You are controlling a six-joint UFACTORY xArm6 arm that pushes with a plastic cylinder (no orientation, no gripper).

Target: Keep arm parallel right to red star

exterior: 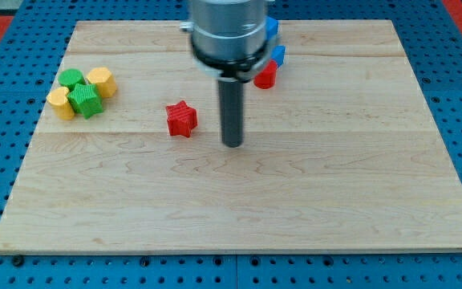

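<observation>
A red star block (pixel 181 119) lies on the wooden board (pixel 239 201), left of centre. My tip (pixel 233 144) rests on the board just to the star's right and slightly lower in the view, with a small gap between them. The dark rod rises from the tip to the arm's grey body at the view's top.
A cluster at the view's left holds a green cylinder (pixel 72 78), a yellow block (pixel 101 81), another yellow block (pixel 61 103) and a green block (pixel 87 101). A red cylinder (pixel 265 75) and two blue blocks (pixel 277 55) (pixel 271 27) sit near the arm at the top.
</observation>
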